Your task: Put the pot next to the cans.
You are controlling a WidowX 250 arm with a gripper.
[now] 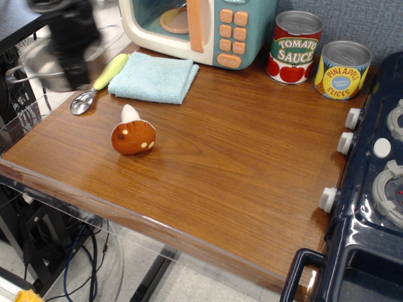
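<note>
The shiny steel pot (39,66) hangs in the air above the table's far left corner, blurred by motion. My gripper (75,77) is shut on the pot's right rim and holds it clear of the wood. The cans stand at the back right: the red-and-green Tomato Sauce can (295,47) and the shorter yellow-and-blue Pineapple Slices can (342,70) beside it. The pot is far to the left of the cans.
A spoon with a yellow-green handle (97,83) lies under the pot. A light blue cloth (153,77), a toy mushroom (133,135) and a toy microwave (198,28) are on the left half. A dark blue toy stove (371,182) borders the right edge.
</note>
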